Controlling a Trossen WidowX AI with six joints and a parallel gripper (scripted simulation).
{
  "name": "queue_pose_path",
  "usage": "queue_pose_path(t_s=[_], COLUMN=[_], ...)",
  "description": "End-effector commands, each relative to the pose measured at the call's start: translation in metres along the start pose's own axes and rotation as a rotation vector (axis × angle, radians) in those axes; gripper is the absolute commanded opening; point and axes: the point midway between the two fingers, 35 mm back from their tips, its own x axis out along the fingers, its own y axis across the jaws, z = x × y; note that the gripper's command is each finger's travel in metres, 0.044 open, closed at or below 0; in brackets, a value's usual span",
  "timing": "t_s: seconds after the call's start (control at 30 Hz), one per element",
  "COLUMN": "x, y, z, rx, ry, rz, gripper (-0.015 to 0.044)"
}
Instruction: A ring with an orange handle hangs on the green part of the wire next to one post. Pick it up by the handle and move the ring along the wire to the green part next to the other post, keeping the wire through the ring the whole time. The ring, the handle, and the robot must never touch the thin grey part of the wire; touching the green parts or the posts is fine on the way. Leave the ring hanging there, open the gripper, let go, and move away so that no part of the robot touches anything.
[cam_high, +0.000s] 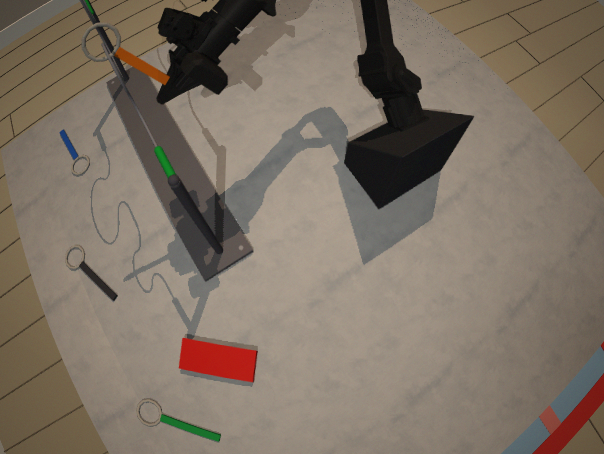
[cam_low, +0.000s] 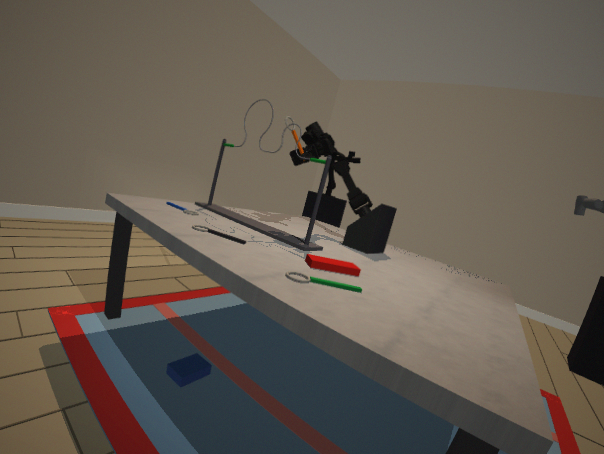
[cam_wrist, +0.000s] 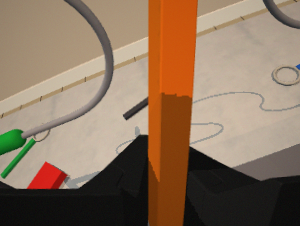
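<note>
The orange handle (cam_high: 142, 65) (cam_low: 297, 141) (cam_wrist: 172, 50) is between the fingers of my gripper (cam_high: 167, 83) (cam_low: 302, 152) (cam_wrist: 153, 144), which is shut on it. The handle slants up to its ring (cam_high: 83, 43) (cam_low: 288, 117), at the small hump of the grey wire (cam_low: 272, 110) (cam_wrist: 109, 60) nearer the right post (cam_low: 318, 200) in the exterior view. The wire seems to run through the ring; any contact is too small to tell. One green part (cam_high: 165, 161) (cam_low: 318, 161) (cam_wrist: 10, 142) is by this post, the other (cam_high: 89, 7) (cam_low: 229, 145) by the far post (cam_high: 118, 67) (cam_low: 217, 172). The wrist view does not show the ring.
A red block (cam_high: 218, 360) (cam_low: 332, 265) (cam_wrist: 46, 176) lies on the table. Loose rings with a green handle (cam_high: 190, 428) (cam_low: 335, 284), a black handle (cam_high: 98, 281) (cam_low: 227, 236) and a blue handle (cam_high: 69, 144) (cam_low: 176, 206) lie there too. A dark box (cam_low: 325, 207) stands behind the arm.
</note>
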Motion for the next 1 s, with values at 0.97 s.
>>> queue_pose_path(t_s=[0.97], x=[-0.003], y=[-0.050], z=[0.014], rx=[-0.692], ry=[-0.081], rz=[-0.388], gripper=[-0.0150])
